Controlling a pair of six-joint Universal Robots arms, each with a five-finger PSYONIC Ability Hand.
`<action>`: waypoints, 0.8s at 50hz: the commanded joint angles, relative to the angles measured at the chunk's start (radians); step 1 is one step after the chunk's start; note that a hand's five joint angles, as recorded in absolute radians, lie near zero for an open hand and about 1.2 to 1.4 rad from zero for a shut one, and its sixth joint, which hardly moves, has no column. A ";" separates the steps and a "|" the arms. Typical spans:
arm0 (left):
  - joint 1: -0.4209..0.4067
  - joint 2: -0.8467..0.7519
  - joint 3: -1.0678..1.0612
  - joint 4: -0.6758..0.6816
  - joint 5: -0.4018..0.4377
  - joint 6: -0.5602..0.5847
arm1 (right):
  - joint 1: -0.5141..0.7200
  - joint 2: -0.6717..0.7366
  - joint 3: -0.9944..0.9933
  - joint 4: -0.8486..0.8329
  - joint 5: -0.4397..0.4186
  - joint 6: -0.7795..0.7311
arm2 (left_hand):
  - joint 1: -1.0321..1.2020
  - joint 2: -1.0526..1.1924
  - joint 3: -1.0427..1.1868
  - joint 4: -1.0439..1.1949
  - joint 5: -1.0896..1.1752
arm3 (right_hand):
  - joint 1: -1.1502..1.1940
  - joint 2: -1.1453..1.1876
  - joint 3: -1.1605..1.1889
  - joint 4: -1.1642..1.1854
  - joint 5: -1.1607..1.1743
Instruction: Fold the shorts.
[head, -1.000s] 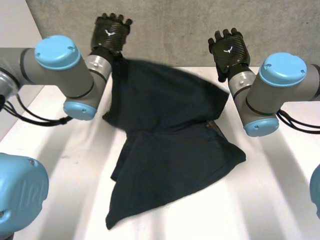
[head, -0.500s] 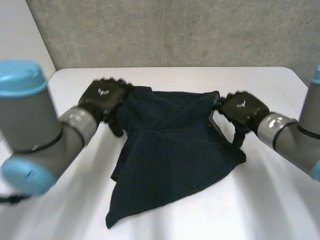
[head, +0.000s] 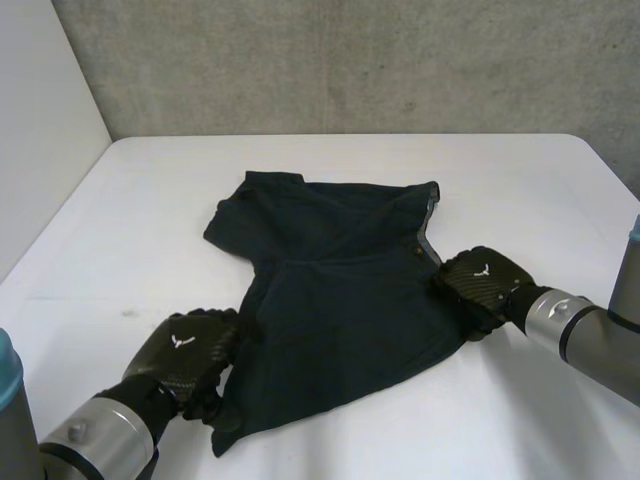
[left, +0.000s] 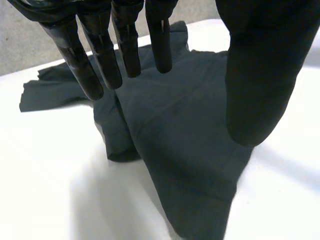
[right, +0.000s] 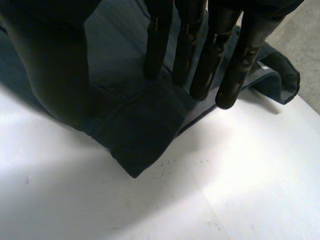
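The dark navy shorts (head: 340, 300) lie crumpled and partly folded over themselves in the middle of the white table (head: 150, 220). My left hand (head: 190, 350) hovers at their near left edge, close to the near corner. In the left wrist view its fingers (left: 125, 45) hang straight above the cloth (left: 190, 130), thumb apart, open and holding nothing. My right hand (head: 480, 288) is at the shorts' right corner. In the right wrist view its fingers (right: 200, 55) point down straight over the corner of the cloth (right: 135, 135), open.
A grey concrete wall (head: 350, 60) stands behind the table. A pale side wall (head: 40, 130) runs along the left. Bare tabletop surrounds the shorts, widest at the left and the far right (head: 540, 190).
Both hands let go of the shorts' far edge, which dropped flat. They came down and toward me to the near left edge and the right corner.
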 joint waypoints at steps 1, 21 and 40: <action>-0.037 -0.023 -0.002 0.009 -0.025 0.002 | -0.001 0.026 -0.015 -0.001 -0.002 0.002 | 0.084 0.083 0.081 0.077 0.072 | 0.865 0.786 0.787 0.786 0.812; -0.139 -0.185 0.026 0.084 -0.137 0.017 | 0.003 -0.020 0.004 0.005 0.027 0.160 | 0.090 0.089 0.087 0.083 0.078 | 0.922 0.844 0.845 0.844 0.870; -0.138 -0.359 0.057 0.253 -0.186 0.120 | 0.002 -0.046 0.007 0.011 0.055 0.214 | 0.707 0.707 0.704 0.700 0.695 | 0.922 0.844 0.845 0.844 0.870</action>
